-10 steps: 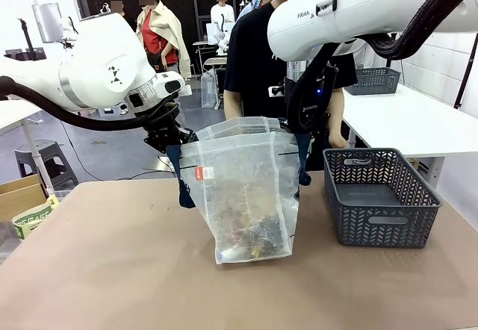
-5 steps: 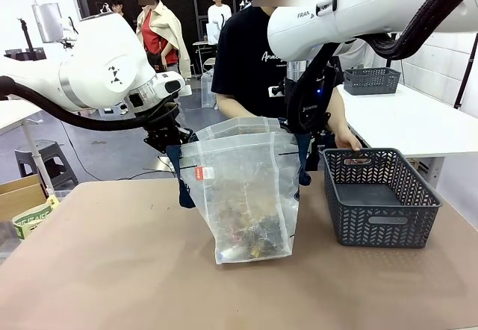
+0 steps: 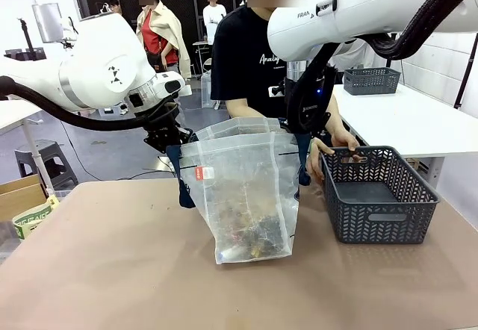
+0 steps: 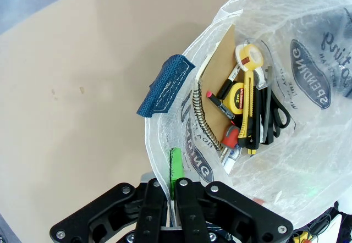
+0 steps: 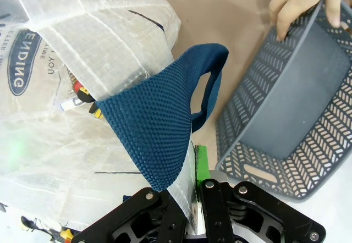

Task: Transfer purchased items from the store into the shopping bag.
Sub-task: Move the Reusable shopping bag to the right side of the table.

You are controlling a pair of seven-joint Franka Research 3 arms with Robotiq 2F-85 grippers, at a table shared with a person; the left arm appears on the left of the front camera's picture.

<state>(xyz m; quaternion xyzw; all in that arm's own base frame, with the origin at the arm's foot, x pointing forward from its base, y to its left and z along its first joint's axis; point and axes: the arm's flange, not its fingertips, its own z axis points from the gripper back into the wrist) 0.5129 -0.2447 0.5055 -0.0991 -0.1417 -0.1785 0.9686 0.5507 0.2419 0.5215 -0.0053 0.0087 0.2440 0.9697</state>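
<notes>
Shopping bag [image 3: 246, 195] on brown tabletop [image 3: 112, 270], grey basket [image 3: 385, 222] beside, white bench [image 3: 403, 121] behind

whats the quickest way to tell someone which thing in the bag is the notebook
Find the whitish bag in the middle of the table, its rim pinched by the left gripper and right gripper. Looking down into it, the notebook leans against its wall, beside yellow and black tools. It is the only flat brown card piece, with a wire spiral along one edge.
</notes>
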